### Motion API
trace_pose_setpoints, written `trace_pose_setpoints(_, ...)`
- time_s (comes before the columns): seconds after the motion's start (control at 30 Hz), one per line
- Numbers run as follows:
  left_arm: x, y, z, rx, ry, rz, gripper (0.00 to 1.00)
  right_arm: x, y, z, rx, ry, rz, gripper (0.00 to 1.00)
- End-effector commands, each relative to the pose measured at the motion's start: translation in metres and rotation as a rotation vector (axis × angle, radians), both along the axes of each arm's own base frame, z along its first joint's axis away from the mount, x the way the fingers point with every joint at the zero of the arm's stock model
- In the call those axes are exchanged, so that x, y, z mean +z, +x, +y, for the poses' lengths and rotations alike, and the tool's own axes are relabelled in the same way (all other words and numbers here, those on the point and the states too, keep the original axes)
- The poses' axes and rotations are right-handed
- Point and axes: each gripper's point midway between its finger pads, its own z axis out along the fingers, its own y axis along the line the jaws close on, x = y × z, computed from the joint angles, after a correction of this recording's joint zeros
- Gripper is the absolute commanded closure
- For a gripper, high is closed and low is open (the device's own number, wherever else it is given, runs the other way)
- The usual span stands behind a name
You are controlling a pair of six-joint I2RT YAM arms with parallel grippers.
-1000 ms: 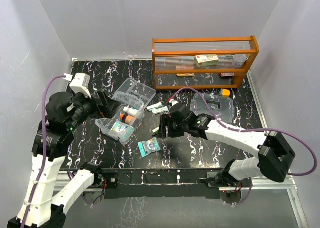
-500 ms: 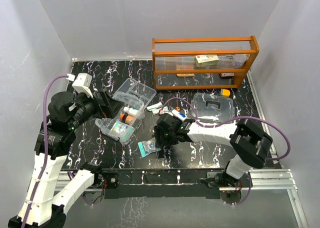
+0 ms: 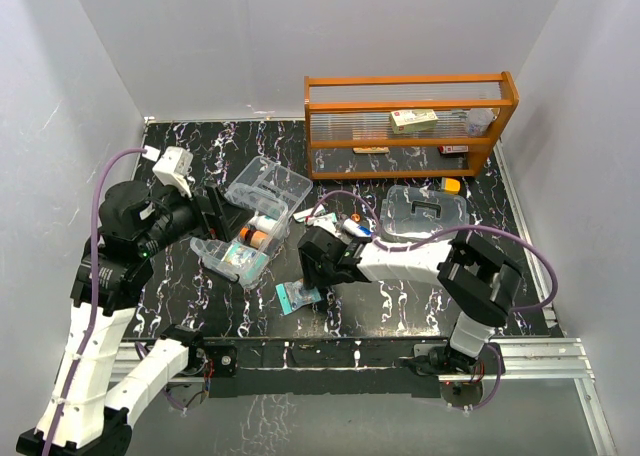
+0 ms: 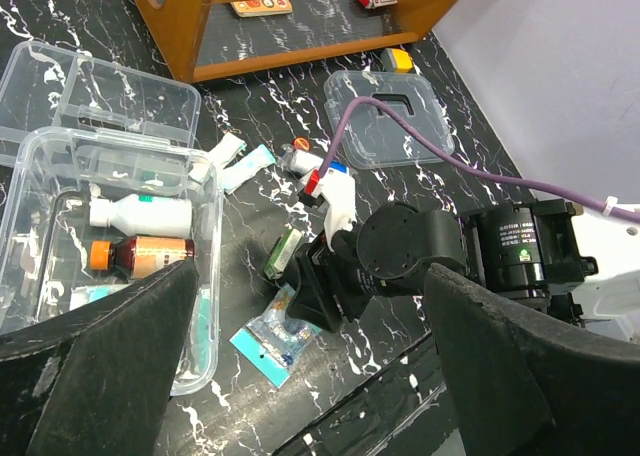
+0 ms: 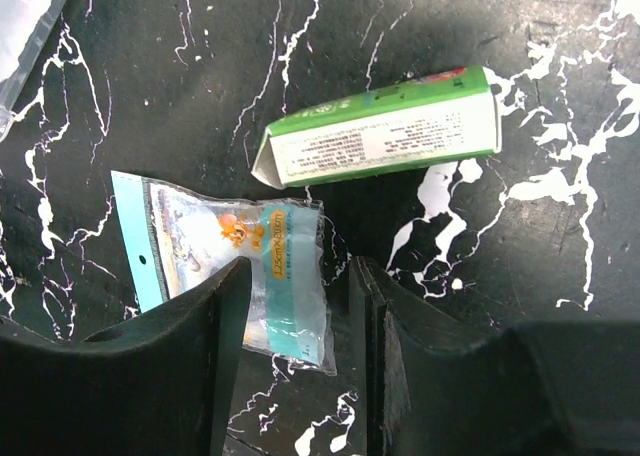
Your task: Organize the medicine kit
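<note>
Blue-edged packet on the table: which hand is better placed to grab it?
Right. The right hand hangs directly over the packet, fingers straddling its end. The left hand is open by the clear box, farther away.

The black, white-veined surface (image 3: 200, 146) carries an orange wooden rack (image 3: 410, 81) along its far right side, with a clear lid (image 3: 445, 222) lying flat in front of it and a small yellow object (image 3: 452, 185) touching the lid's far right corner. Left of centre stands a clear box (image 3: 203, 252), with a divided tray (image 3: 268, 184) against its far side. Just right of them lie pale flat packets (image 3: 317, 216), nearer a green carton (image 5: 385, 136), and nearest a teal-edged packet (image 3: 297, 295).
</note>
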Motion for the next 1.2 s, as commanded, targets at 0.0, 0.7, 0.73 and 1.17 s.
trace_pose_setpoints(0.0, 0.002, -0.003, 0.001, -0.013, 0.018, -0.017, 0.05, -0.004, 0.008, 0.001, -0.023, -0.061, -0.051, 0.58)
trace_pose_setpoints(0.7, -0.019, 0.004, -0.011, -0.058, -0.004, 0.055, 0.05, 0.048, 0.017, -0.023, -0.095, -0.003, -0.258, 0.91)
trace_pose_setpoints(0.73, -0.024, 0.001, -0.017, -0.097, -0.018, 0.074, 0.06, 0.055, 0.017, -0.024, -0.102, 0.028, -0.275, 0.91)
trace_pose_setpoints(1.17, -0.079, -0.014, -0.060, -0.338, -0.183, 0.379, 0.12, 0.141, 0.008, -0.029, 0.007, 0.248, -0.441, 0.91)
